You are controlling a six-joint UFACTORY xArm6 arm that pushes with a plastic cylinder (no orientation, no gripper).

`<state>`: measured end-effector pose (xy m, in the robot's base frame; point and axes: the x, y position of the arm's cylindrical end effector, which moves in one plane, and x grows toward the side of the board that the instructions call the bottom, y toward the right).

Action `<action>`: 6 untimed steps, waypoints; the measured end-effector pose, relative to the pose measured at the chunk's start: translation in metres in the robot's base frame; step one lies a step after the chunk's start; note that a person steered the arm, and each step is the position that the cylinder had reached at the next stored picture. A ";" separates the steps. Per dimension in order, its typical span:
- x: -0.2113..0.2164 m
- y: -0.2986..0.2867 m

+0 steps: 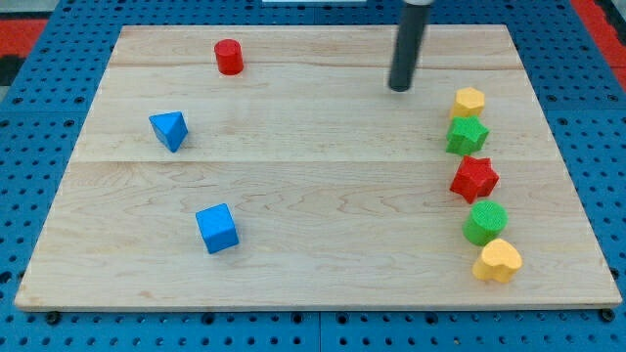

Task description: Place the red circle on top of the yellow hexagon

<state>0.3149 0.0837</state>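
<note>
Blue pegboard surrounds a pale wooden desk, seen from above and slightly from the front. My end effector is a plain dark rod with no jaws, so it neither opens nor closes and holds nothing; my tip rests on the desk near the view's top, right of centre.

A red circle, a short cylinder, stands near the view's top left, well apart from my tip. A yellow hexagon sits at the view's right, near my tip and just below and right of it. It heads a column running down the right side: a green star touching or almost touching it, then a red star, a green circle and a yellow heart. A blue triangle and a blue cube lie on the left half, away from any straight path along the top.

As I judge it, the step in hand is reaching the red circle. My tip should travel left and come round to the circle's far left side, passing above or below it without nudging it. Then a steady push rightward, aimed through the circle's middle, should carry it toward the hexagon. A round block tends to slip off-line, so small corrections help. Approaching the hexagon from its upper left keeps the green star undisturbed.
</note>
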 end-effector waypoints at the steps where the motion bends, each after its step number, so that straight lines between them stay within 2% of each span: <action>1: -0.002 -0.076; 3: -0.007 -0.217; 5: -0.042 -0.252; 6: -0.045 -0.206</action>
<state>0.2695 -0.1218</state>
